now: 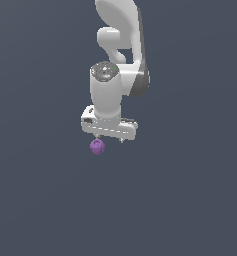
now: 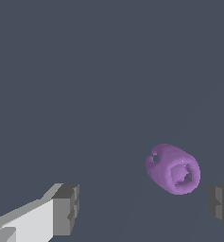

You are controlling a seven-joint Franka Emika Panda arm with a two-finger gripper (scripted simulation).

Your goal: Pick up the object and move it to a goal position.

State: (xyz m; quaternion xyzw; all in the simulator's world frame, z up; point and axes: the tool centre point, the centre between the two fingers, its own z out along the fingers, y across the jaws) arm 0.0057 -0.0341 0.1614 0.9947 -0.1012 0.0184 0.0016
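While the gripper (image 2: 142,208) hangs spread wide, the purple ball (image 2: 173,169) lies unheld near one fingertip (image 2: 66,208).

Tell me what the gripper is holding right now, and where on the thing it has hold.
Nothing is held. The gripper is open, its fingers wide apart, and the purple ball sits between them, nearer one finger, touching neither.
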